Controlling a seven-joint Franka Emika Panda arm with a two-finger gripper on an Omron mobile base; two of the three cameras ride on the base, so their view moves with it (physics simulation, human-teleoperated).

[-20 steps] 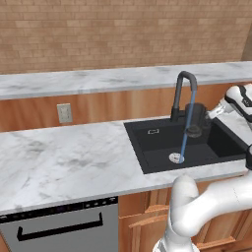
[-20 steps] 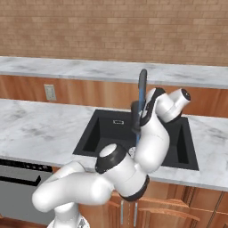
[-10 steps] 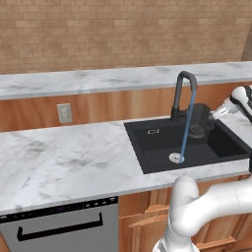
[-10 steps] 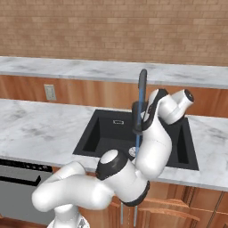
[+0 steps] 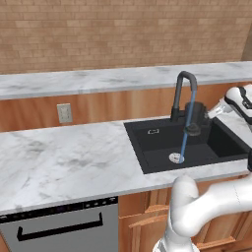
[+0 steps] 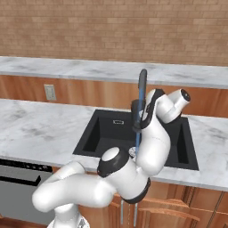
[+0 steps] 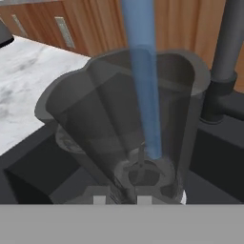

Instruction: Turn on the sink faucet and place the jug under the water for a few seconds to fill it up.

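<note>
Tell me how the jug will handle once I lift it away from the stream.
The jug looks rigid, so probably no flexing. With the water running into its open mouth, expect growing weight. Its smooth walls may slip, so move slowly and level.

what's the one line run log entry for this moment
phase: filling | sink faucet: on | water: running | jug: held under stream over sink | pincer: shut on jug

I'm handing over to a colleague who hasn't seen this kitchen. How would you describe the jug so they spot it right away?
Find the black sink set in the white marble counter, then the tall dark gooseneck faucet behind it. The jug hangs over the basin right beside the spout: a dark charcoal, see-through cup with a flared wavy rim, the thin blue water stream dropping into its mouth.
</note>
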